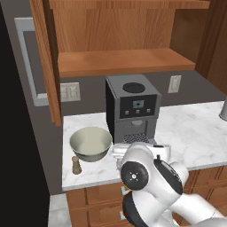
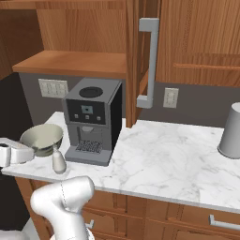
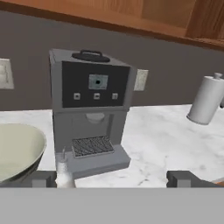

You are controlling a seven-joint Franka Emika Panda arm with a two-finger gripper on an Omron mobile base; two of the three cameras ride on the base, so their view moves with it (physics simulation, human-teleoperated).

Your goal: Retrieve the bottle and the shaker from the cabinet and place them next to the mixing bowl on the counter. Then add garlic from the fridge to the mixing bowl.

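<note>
The grey-beige mixing bowl (image 1: 91, 144) (image 2: 42, 138) (image 3: 17, 148) stands on the marble counter (image 1: 195, 128) (image 2: 164, 159), left of a coffee machine. The brown shaker (image 1: 76, 165) stands upright just in front of the bowl's left side. The white bottle (image 2: 58, 160) (image 3: 64, 173) stands upright to the right of the bowl, by the machine's front corner. My gripper (image 3: 111, 179) is open and holds nothing; it hovers low at the counter's front edge and faces the machine, with the bottle beside its left fingertip (image 3: 41, 179). Above, the cabinet (image 1: 124, 62) (image 2: 70, 63) stands open. The garlic and the fridge are out of view.
A dark grey coffee machine (image 1: 133, 108) (image 2: 91, 119) (image 3: 92, 109) stands mid-counter against the wall. A grey cylinder (image 2: 232, 131) (image 3: 208, 99) stands at the far right. The open cabinet door (image 1: 46, 62) with its grey handle (image 2: 150, 61) hangs above the counter. Wooden drawers lie below.
</note>
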